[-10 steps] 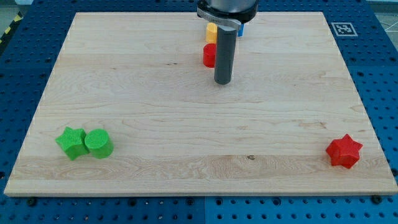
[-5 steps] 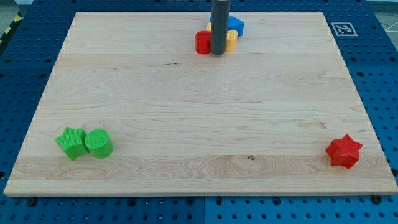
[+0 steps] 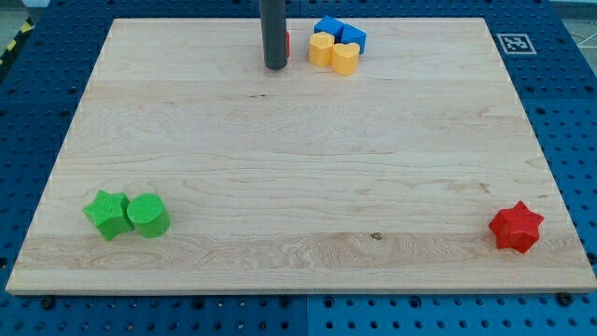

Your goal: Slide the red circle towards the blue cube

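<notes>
The red circle is near the view's top, almost wholly hidden behind my rod; only a thin red sliver shows at the rod's right edge. My tip rests on the board just below and left of it, touching or nearly so. Two blue blocks sit close together to the right, at the board's top edge; I cannot tell which one is the cube. Two yellow blocks lie against them, between the red circle and the blue ones.
A green star and a green cylinder touch each other at the bottom left. A red star sits at the bottom right. The wooden board lies on a blue perforated table.
My tip has moved up and to the left. The red circle has gone left with it, away from the yellow and blue blocks, and is now mostly hidden by the rod.
</notes>
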You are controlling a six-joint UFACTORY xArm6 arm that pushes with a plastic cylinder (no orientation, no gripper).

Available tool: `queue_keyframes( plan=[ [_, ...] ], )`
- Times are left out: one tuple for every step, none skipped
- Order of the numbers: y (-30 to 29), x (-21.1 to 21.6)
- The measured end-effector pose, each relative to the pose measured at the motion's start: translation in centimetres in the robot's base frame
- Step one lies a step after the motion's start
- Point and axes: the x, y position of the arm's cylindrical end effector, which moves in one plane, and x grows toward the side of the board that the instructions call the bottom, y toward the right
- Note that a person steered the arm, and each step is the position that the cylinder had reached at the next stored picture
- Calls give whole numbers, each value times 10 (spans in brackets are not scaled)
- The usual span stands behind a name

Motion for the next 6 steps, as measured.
queue_keyframes(
  plan=[
    [-6, -3],
    [-49, 2],
    [-79, -25],
    [-79, -47],
    [-71, -48],
    [-52, -43]
  ],
)
